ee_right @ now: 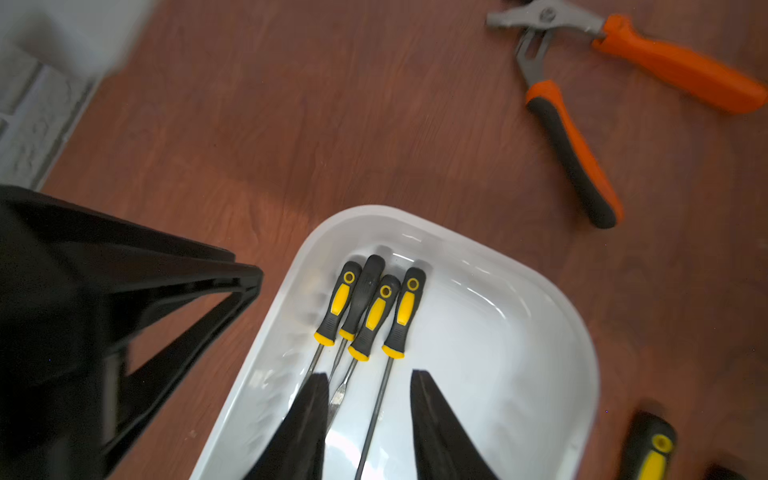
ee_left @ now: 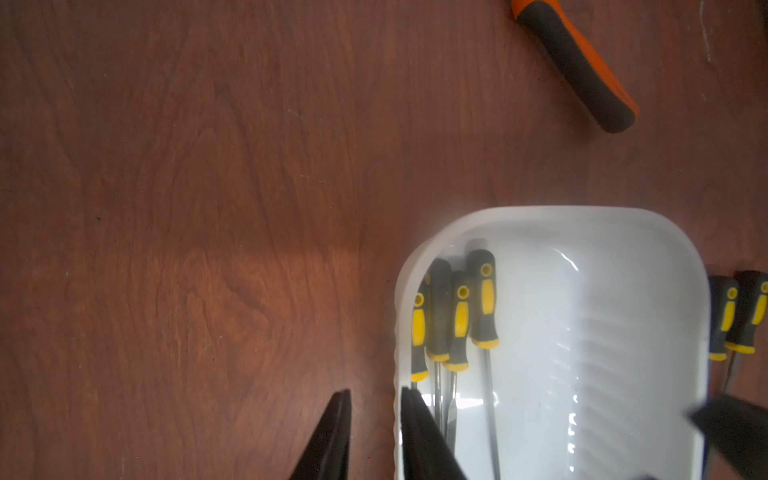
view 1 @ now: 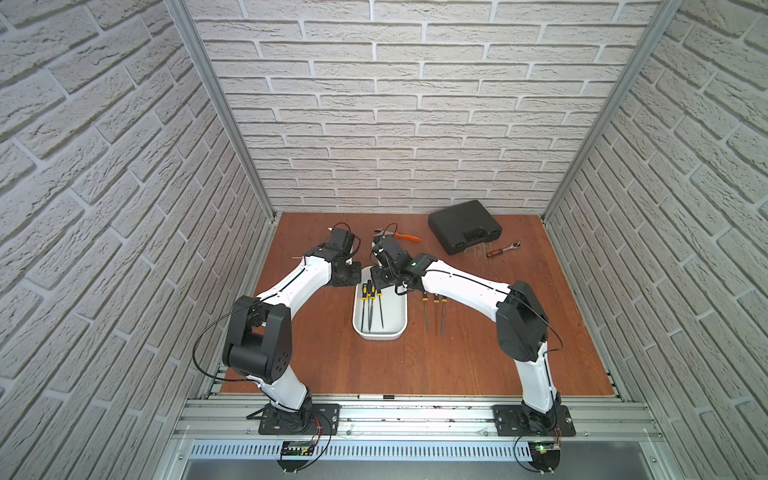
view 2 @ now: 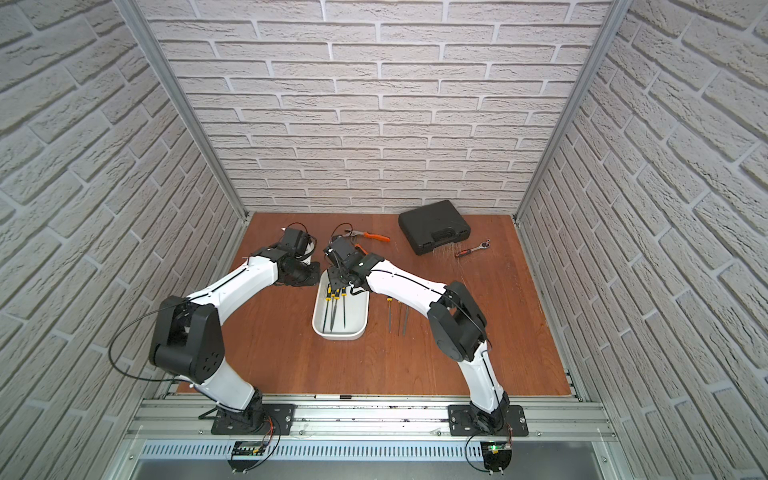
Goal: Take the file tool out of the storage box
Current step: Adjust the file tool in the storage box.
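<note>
The white plastic rectangular tub with rounded corners, the storage box (view 1: pixel 395 318), lies on the brown wooden worktop (view 1: pixel 415 365) between the 2 arms. 4 files with black-and-yellow handles (ee_right: pixel 374 307) lie side by side inside it, along its left wall, handles at the far end. The right pincer (ee_right: pixel 368 374) hangs over their shafts with its fingers apart. The thin shaft of the rightmost file (ee_right: pixel 405 311) runs between them, untouched. The left pincer (ee_left: pixel 374 392) hovers by the box's left wall, with neither finger inside. 3 more files (view 1: pixel 435 311) lie on the worktop just right of the box, and orange-handled pliers (ee_right: pixel 573 145) lie beyond it.
</note>
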You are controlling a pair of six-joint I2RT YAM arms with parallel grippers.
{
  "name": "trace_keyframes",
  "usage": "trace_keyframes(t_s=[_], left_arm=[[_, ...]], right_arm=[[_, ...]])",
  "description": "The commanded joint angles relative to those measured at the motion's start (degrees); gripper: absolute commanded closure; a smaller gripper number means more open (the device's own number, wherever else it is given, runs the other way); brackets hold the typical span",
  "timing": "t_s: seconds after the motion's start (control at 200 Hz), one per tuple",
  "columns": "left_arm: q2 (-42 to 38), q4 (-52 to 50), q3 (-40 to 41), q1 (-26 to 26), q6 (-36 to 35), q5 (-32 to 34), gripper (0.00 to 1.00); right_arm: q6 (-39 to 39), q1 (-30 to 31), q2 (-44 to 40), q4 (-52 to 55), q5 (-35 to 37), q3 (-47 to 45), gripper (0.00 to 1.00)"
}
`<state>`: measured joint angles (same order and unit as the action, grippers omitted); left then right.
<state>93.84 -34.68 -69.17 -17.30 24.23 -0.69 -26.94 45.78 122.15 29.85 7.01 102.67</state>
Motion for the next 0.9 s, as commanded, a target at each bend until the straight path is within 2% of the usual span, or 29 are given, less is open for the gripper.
trace_keyframes(t_s=[0.0,0.305,0.895], left_arm=[[-1.9,0.4,1.5,0.4,0.4,0.3,0.72],[-2.3,0.7,2.8,0.7,0.5,0.4,0.72],[-2.2,0.4,2.9,0.8,0.5,0.4,0.72]], right_arm=[[0.3,0.2,3.7,4.4,-1.2,4.4,0.62],[0.7,0.2,11.2,7.4,-1.5,10.1,0.62],[1.3,0.0,13.6,8.7,0.5,10.3,0.64]])
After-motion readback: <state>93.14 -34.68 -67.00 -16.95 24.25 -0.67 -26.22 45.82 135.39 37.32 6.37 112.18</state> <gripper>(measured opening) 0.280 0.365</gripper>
